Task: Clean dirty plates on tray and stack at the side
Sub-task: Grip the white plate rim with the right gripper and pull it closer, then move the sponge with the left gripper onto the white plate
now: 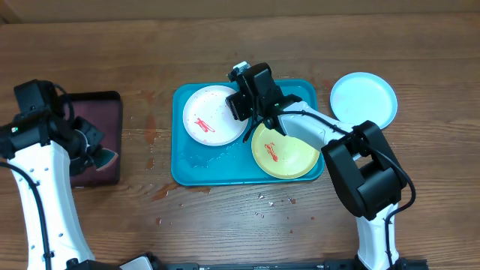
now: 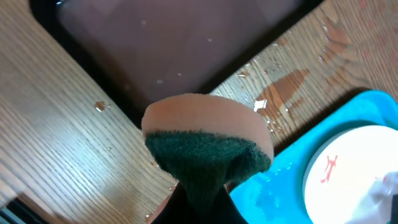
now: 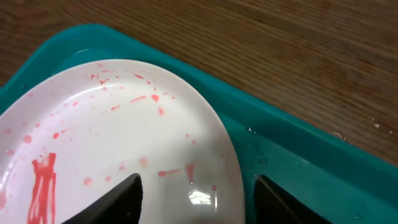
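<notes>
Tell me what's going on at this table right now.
The left gripper holds a sponge by the edge of the black tray. The right gripper is open over the rim of the white plate. That plate and the yellow-green plate lie in the turquoise tray, both red-smeared. The pale blue plate sits on the table beside the tray.

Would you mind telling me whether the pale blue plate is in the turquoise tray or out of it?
Out. The blue plate lies flat on the wooden table, just past the right rim of the tray.
</notes>
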Robot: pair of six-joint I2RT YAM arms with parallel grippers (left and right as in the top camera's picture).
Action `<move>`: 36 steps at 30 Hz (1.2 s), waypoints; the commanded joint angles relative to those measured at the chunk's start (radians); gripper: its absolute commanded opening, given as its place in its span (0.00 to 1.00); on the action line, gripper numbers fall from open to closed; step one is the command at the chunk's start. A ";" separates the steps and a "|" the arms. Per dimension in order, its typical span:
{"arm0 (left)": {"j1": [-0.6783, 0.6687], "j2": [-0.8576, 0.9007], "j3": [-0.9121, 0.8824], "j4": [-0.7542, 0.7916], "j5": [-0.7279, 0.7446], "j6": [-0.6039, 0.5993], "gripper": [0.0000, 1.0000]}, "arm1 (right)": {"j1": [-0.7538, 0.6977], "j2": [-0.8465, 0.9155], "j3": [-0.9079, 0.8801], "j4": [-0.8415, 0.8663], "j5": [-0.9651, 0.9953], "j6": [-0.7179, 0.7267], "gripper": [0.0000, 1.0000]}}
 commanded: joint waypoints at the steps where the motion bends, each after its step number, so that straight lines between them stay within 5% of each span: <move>1: -0.028 0.003 0.003 0.008 0.007 0.032 0.04 | 0.005 0.033 0.010 -0.002 -0.036 -0.005 0.49; 8: -0.114 0.003 -0.029 0.035 0.008 0.033 0.04 | 0.005 0.062 0.009 -0.016 -0.039 -0.005 0.42; 25: -0.217 0.003 -0.082 0.109 0.007 0.096 0.04 | 0.015 -0.089 0.074 -0.043 0.119 -0.031 0.57; 36: -0.218 0.003 -0.082 0.109 0.007 0.096 0.04 | -0.036 0.018 0.074 -0.042 0.118 -0.136 0.57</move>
